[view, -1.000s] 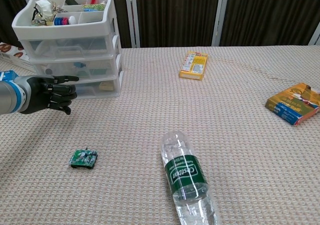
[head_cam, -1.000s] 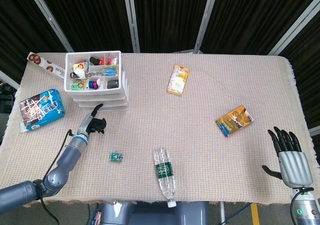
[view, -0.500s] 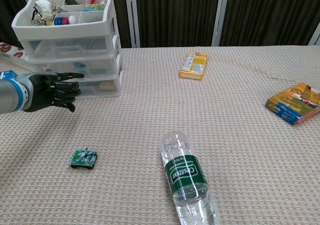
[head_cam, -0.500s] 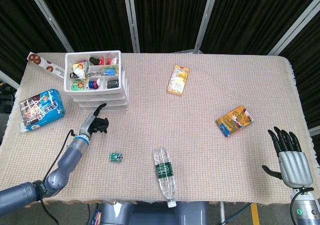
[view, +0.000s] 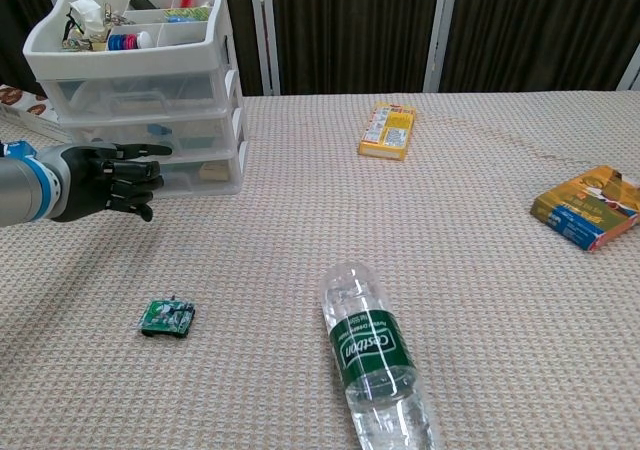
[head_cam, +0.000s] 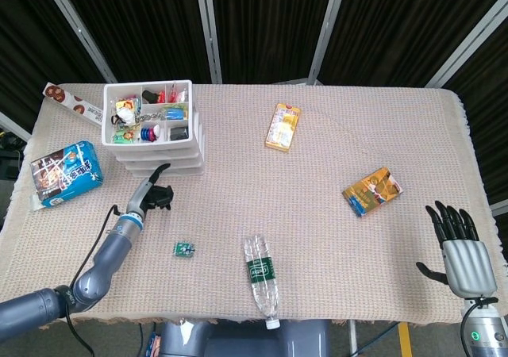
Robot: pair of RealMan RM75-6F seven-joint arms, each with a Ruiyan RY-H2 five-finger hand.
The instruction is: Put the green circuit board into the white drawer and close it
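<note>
Two hands empty: left hand (view: 105, 178) curled before closed white drawer (view: 190, 173), right hand (head_cam: 459, 246) spread at desk (head_cam: 317, 238) edge; green circuit board (view: 167, 316) apart.

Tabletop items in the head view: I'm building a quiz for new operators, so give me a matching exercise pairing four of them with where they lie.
Things:
1. small green circuit board
2. clear plastic water bottle with green label
3. white plastic drawer unit
4. orange snack box

Places:
A. far left of the table, with a tray of small parts on top
B. right side of the table, nearest the right hand
C. near edge, lying on its side, cap toward the robot
D. on the cloth, nearer the robot than the left hand

Pairs: 1-D, 2-C, 3-A, 4-B
</note>
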